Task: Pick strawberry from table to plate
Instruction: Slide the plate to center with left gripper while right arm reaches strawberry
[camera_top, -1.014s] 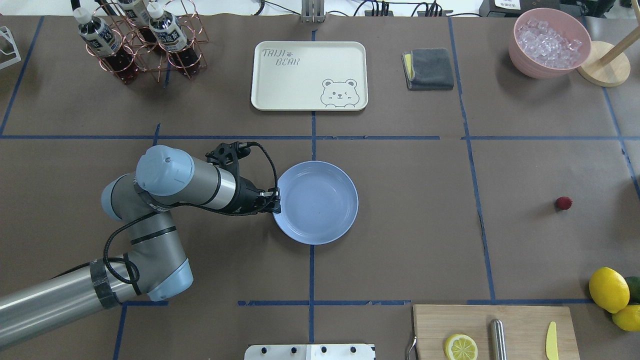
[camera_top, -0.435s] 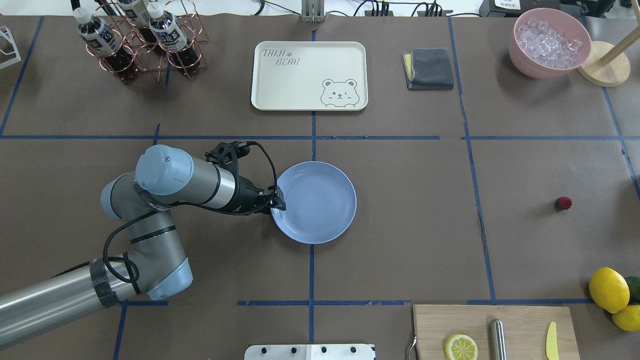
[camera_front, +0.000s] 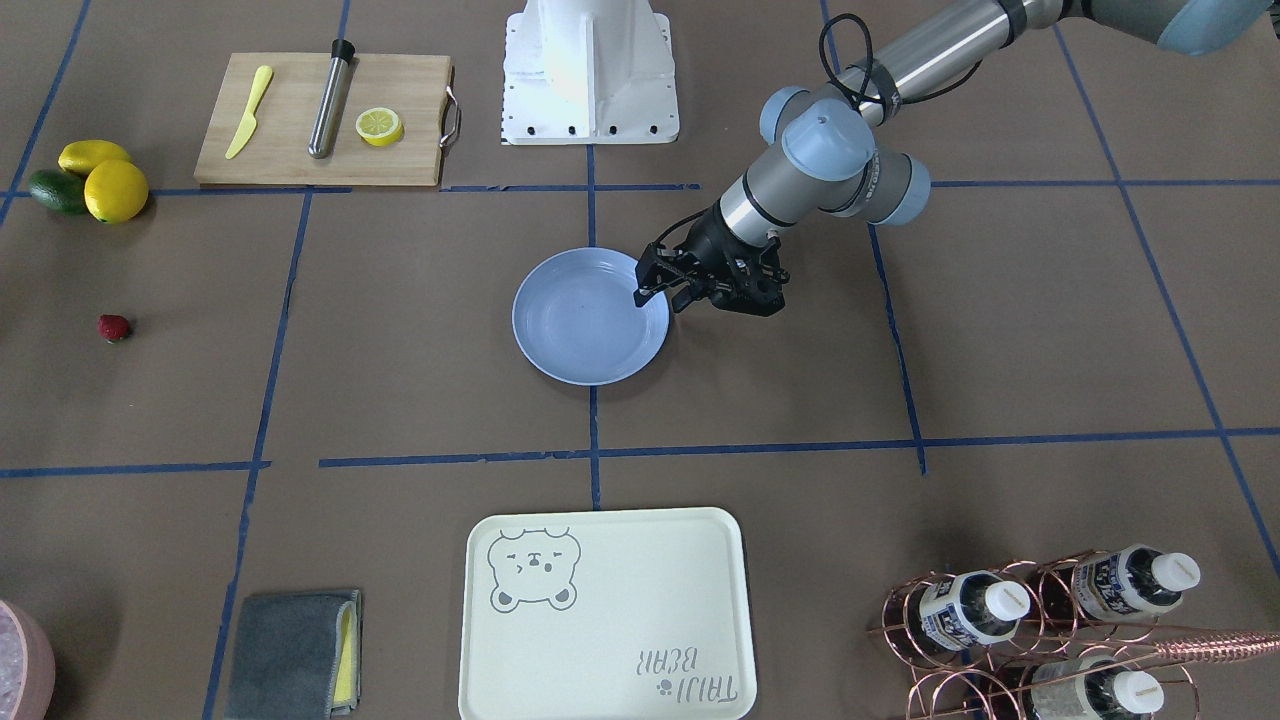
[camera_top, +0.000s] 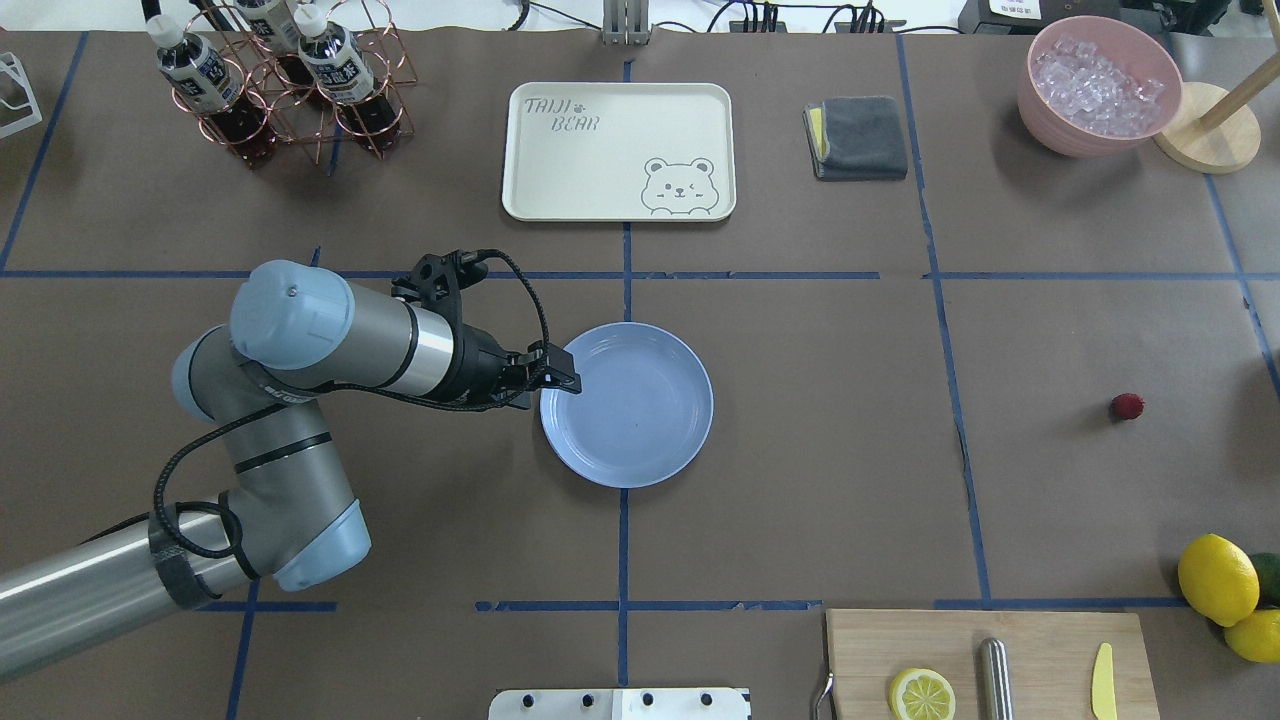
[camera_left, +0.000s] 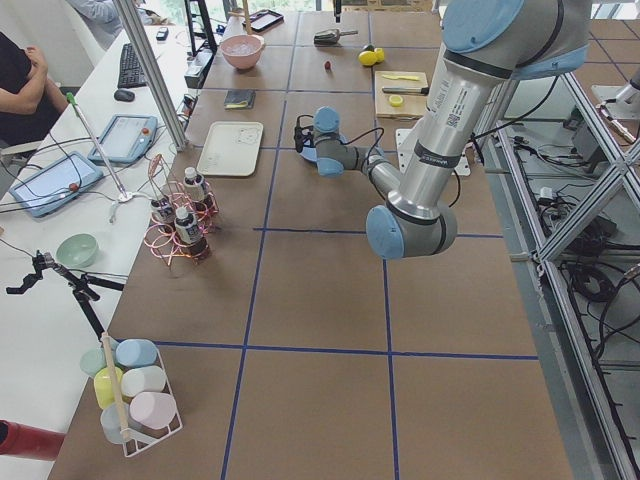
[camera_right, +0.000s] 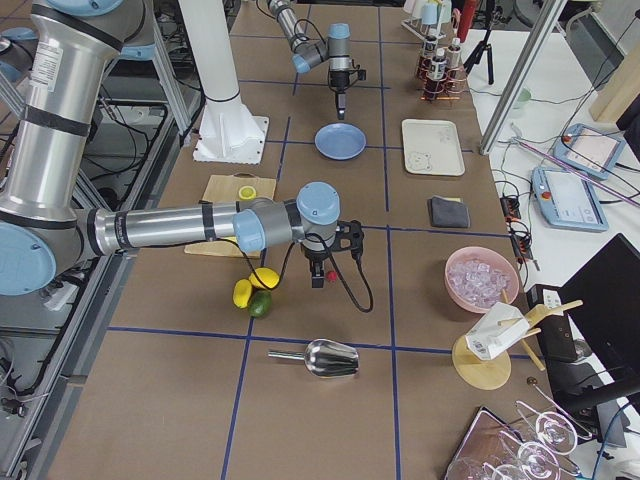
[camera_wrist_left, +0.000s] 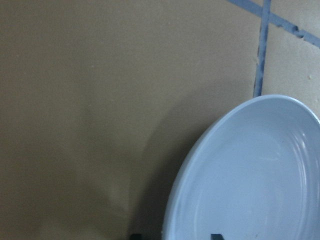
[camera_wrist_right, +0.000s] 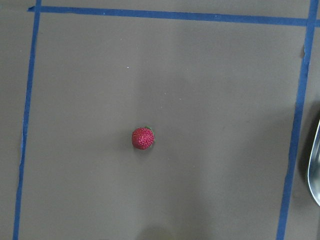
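The strawberry (camera_top: 1127, 405) is a small dark-red berry lying alone on the brown table (camera_top: 820, 450), far to the right; it also shows in the front view (camera_front: 113, 327) and centred in the right wrist view (camera_wrist_right: 143, 138). The light-blue plate (camera_top: 640, 420) sits empty at the table's middle. My left gripper (camera_top: 560, 385) hangs open just over the plate's left rim (camera_wrist_left: 175, 210), holding nothing. My right gripper (camera_right: 319, 274) hovers above the strawberry, open.
A cutting board (camera_top: 1040, 640) with a lemon half, a metal cylinder and a yellow knife lies at the near right, beside lemons (camera_top: 1217, 578). At the far side stand a bear tray (camera_top: 618, 150), a bottle rack (camera_top: 290, 80), a grey cloth (camera_top: 857, 137) and an ice bowl (camera_top: 1098, 85).
The plate shifted slightly left at first. The left gripper then let go of its rim, and the arm rose. The strawberry has not moved.
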